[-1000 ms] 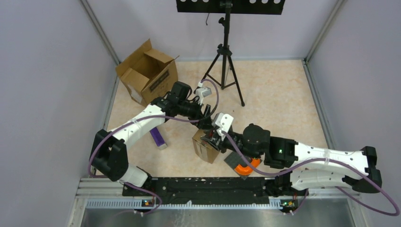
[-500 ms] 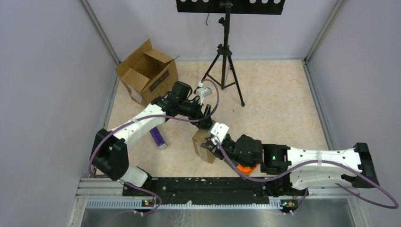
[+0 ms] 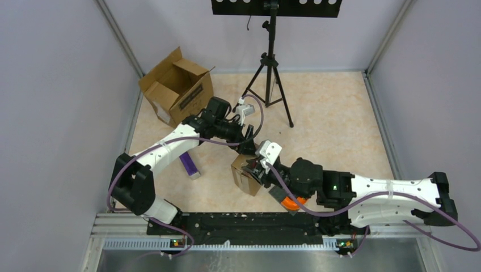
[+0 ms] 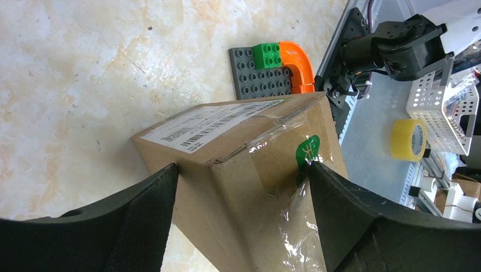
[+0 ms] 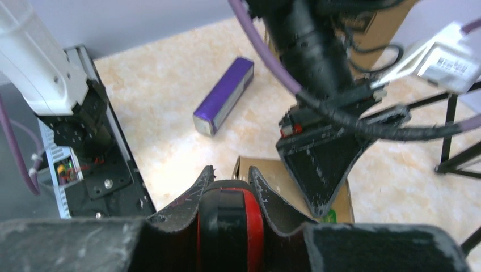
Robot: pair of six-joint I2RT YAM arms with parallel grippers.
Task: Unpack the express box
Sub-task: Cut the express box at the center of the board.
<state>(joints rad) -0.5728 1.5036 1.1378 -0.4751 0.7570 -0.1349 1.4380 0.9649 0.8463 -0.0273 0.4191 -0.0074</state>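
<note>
An open carton (image 3: 177, 85) stood at the far left corner of the table (image 3: 334, 119), flaps up. Nearer, a purple box (image 3: 189, 166) lay flat beside the left arm. The left gripper (image 4: 243, 167) straddled the taped parcel (image 3: 243, 178), which sat on the table near the front edge, about midway across. Its jaws stood wide, and its fingers (image 4: 142, 221) pressed two opposite sides of the parcel. The shipping label (image 4: 210, 123) faced sideways. The right gripper (image 5: 230, 173) hovered just above the parcel's top edge, clamped on a red and black object (image 5: 232, 226) whose kind I could not tell. Just right of the parcel lay a grey plate (image 4: 258, 79) carrying a green brick (image 4: 268, 55) and an orange curved brick (image 4: 298, 63). A tripod (image 3: 271, 73) stood well behind.
</note>
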